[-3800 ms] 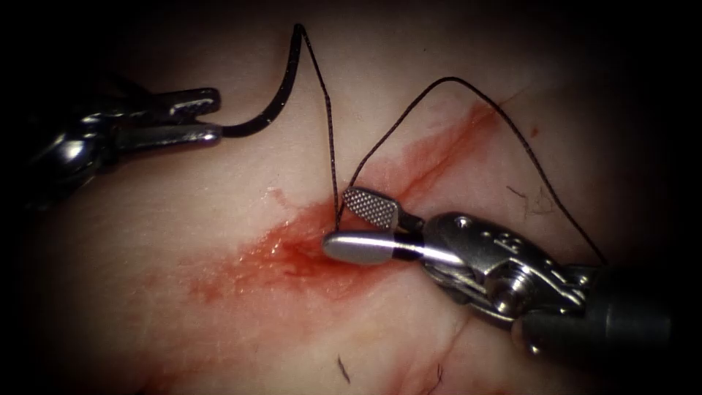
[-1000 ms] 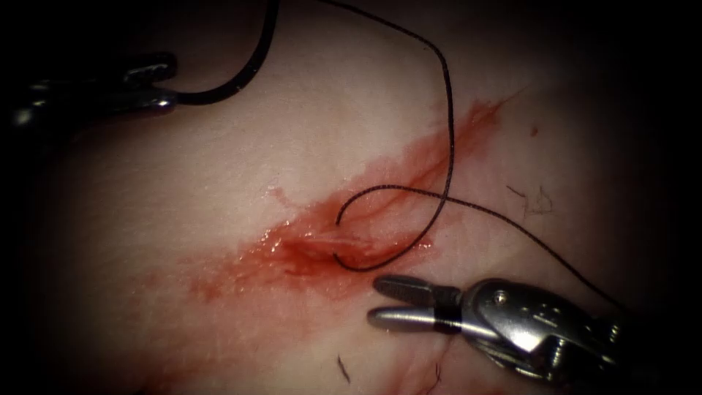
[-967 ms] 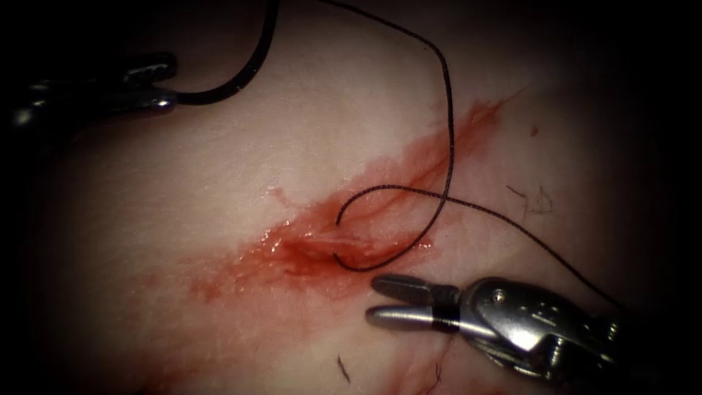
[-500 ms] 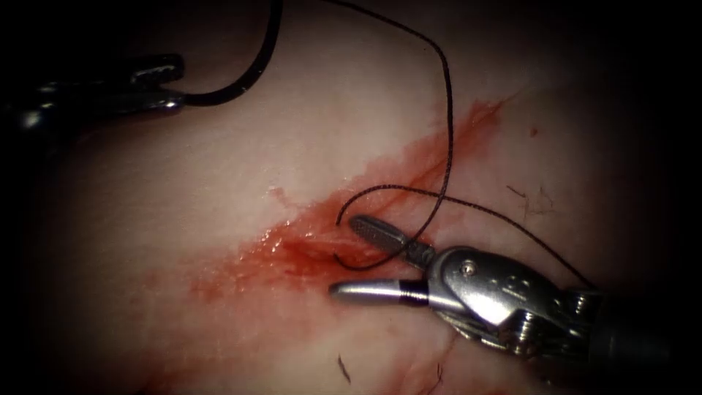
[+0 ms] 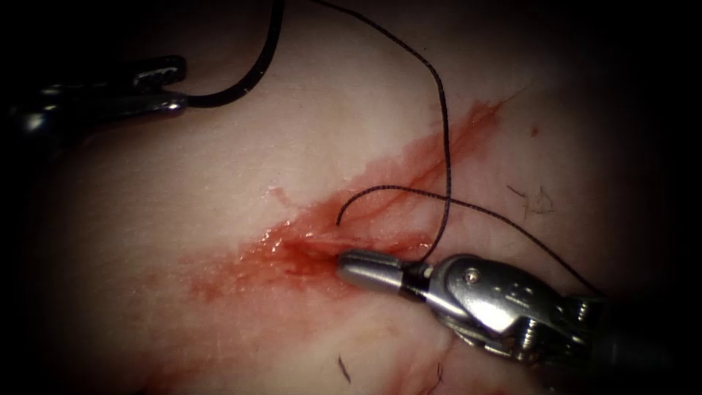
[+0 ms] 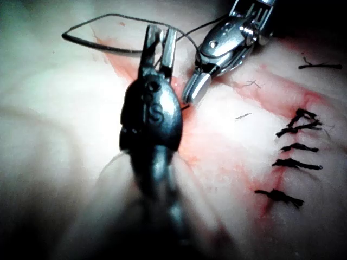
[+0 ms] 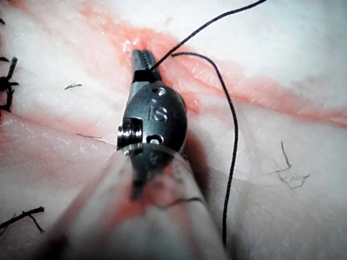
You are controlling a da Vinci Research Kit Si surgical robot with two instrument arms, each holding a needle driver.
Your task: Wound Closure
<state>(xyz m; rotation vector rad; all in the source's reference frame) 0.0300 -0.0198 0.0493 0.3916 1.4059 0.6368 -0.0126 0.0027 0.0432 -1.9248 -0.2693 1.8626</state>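
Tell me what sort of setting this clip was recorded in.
Most likely a bench suturing practice setup: pale tissue with a cut smeared in red fluid, the left pincer holding the curved needle by its end, clear of the tissue, and the right pincer shut on the thread at the cut.

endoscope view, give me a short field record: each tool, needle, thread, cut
left tool: jaws shut on the needle at one end of its curve, left of the cut
needle: held above the tissue, not in it
right tool: jaws shut on the thread at the cut
thread: crosses the cut and loops over itself, passing into the tissue at the cut
cut: runs diagonally, red fluid along it
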